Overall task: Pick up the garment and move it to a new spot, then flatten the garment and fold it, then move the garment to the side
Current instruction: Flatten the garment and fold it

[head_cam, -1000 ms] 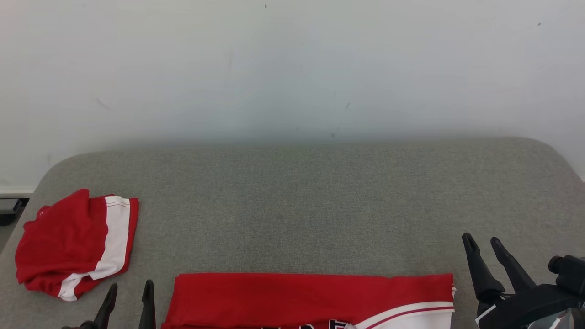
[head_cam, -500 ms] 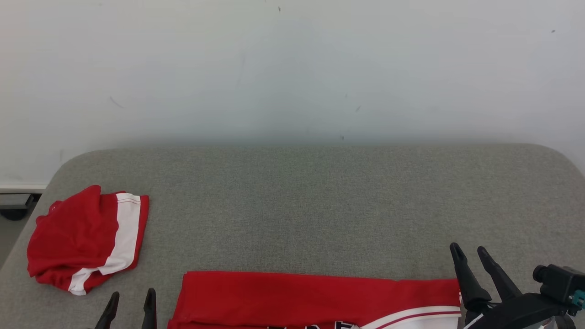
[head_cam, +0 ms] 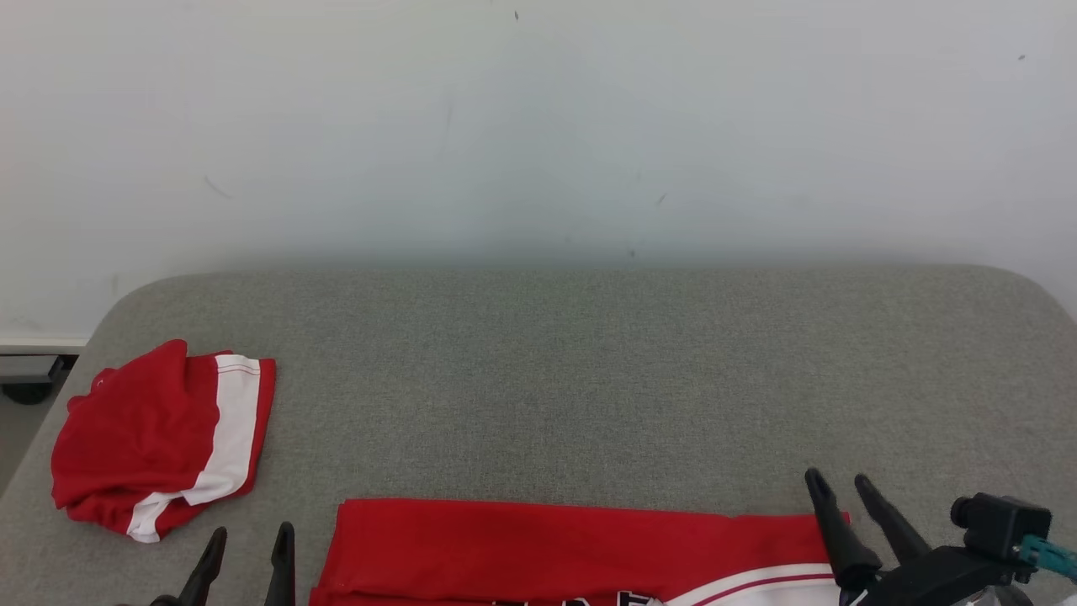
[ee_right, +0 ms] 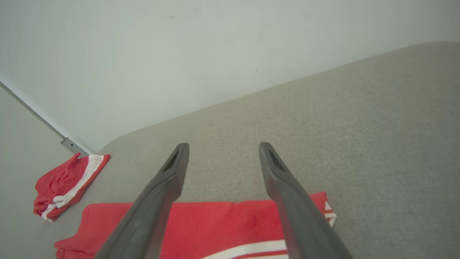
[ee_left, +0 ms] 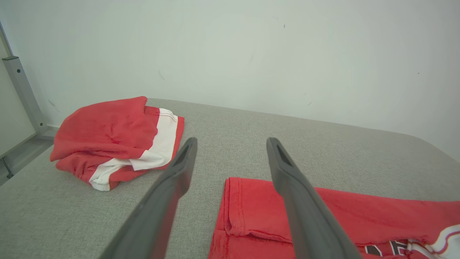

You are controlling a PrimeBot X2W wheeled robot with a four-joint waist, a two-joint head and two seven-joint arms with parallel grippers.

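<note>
Lying flat on grey table: red garment; red-white bundle at left. Left gripper, right gripper: jaws apart, empty.

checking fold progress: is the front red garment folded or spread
Folded: the red white-striped fabric garment lies as a flat band, with layers stacked at its left end.

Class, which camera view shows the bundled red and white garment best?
The left wrist view: the bundled garment is close and large, its folds and white band clear. The head view shows it whole from above but smaller; the right wrist view shows it tiny and far off.
</note>
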